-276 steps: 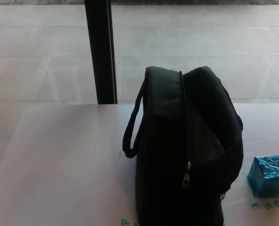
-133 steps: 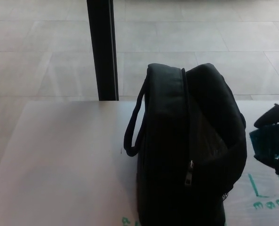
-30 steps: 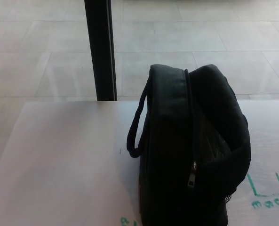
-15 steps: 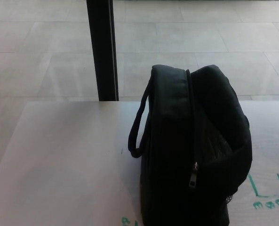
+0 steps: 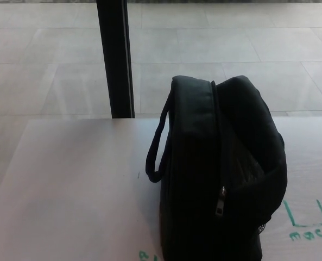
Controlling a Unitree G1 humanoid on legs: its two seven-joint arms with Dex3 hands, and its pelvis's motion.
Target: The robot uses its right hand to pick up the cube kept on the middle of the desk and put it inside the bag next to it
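The black bag (image 5: pixel 220 174) is seen upright on the desk (image 5: pixel 68 190) beside green markings (image 5: pixel 307 220); neither hand is framed, hand state undeterminable, and cube location cannot be told.

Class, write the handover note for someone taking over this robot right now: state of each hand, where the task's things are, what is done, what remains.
Left hand: not in view. Right hand: not in view.
Black bag stands upright on the desk, its handle on the left and a zipper pull hanging on its front.
Cube: not visible anywhere; the green marked outline right of the bag is bare.
Done: cannot be confirmed from this view; the bag's inside is hidden.
Left: check that the cube is in the bag.
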